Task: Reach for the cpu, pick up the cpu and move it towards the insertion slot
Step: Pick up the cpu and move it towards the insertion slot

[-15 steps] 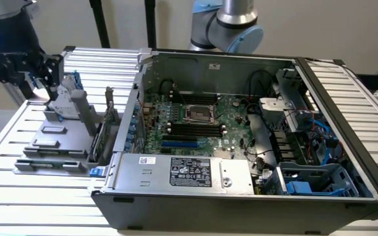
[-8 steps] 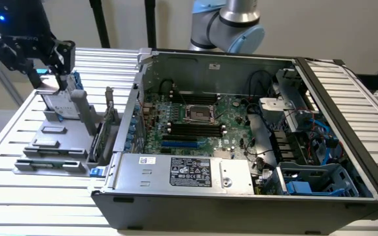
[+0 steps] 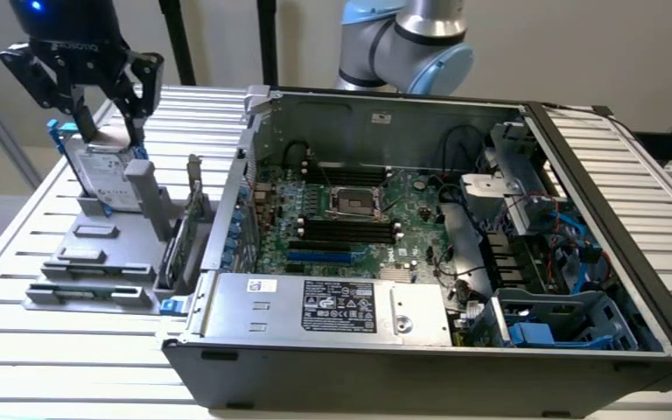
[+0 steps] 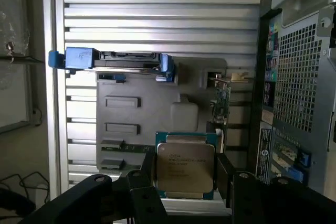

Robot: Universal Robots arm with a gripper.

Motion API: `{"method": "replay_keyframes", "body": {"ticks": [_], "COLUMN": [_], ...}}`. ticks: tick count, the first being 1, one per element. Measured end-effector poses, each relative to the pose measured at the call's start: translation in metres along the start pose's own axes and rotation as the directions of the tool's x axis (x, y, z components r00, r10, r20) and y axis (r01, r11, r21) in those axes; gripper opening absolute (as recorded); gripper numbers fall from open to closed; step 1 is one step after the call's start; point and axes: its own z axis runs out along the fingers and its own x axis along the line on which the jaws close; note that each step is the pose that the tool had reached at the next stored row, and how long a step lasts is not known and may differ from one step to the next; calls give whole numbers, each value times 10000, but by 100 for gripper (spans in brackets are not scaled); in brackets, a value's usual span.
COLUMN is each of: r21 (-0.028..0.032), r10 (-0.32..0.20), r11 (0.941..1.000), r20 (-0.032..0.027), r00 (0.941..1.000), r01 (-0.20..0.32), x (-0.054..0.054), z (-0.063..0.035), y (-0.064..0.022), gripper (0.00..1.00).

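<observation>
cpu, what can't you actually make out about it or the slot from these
Wrist view: the print on the cpu is too small to read.
Wrist view: the cpu's lower corners are covered by the gripper, whose jaws are shut on it; its underside faces away.
Exterior view: the insertion slot is too small to show any pins in its dark centre.
Exterior view: the hard drive label is too small to read.

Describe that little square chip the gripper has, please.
The cpu is a small flat square with a dull silver metal top, faint printed lines and a thin green rim. Its top faces the wrist camera. The gripper clamps it on two opposite edges between dark fingers, above the grey holder beside the open computer case.
</observation>
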Motion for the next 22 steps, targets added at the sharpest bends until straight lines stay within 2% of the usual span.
{"method": "replay_keyframes", "body": {"ticks": [9,22], "r21": [-44,-118], "r10": [-2,-6], "r11": [10000,9999], "r20": [-57,-74], "r00": [10000,10000], "r01": [2,5], "x": [-398,-988], "z": [-218,-297], "y": [-8,-5], "gripper": [55,55]}}
